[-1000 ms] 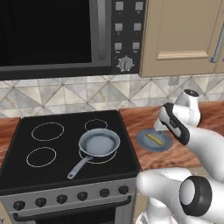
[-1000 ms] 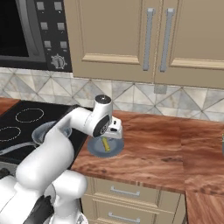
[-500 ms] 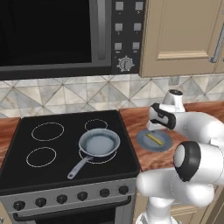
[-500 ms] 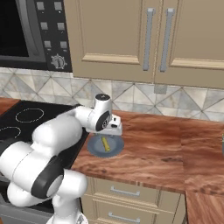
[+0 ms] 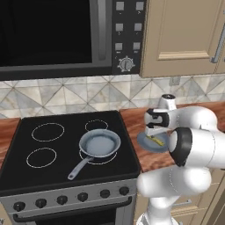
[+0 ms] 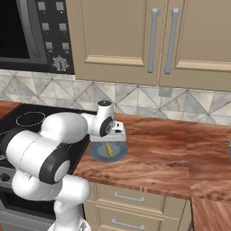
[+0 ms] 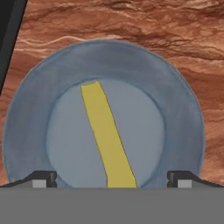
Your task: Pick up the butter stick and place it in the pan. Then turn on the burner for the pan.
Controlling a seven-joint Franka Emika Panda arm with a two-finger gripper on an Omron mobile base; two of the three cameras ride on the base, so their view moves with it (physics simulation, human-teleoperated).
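Right now the white arm's two-finger gripper (image 7: 112, 179) hangs directly above a flat round grey-blue plate (image 7: 183, 109) that sits on the reddish-brown wooden counter (image 7: 175, 35), just beside the right edge of the black glass cooktop (image 5: 61, 145). Its jaws are spread wide, with the two dark fingertips (image 7: 41, 178) standing near opposite sides of the plate and holding nothing. The thin pale-yellow butter stick (image 7: 106, 138) lies flat in the plate's middle, running between the two tips and apart from both; from the hand camera it slants slightly. From the left base camera the same plate (image 5: 145, 143) shows just under the hand, with a sliver of the butter stick (image 5: 153, 140) visible on it, and the right base camera shows the butter stick (image 6: 108, 149) on the plate (image 6: 118, 153) below the gripper body. The small round grey-blue metal frying pan (image 5: 99, 143) rests on the cooktop's front-right white-outlined burner circle (image 5: 105, 160), its long thin grey handle pointing toward the stove's front left, well apart from the plate.
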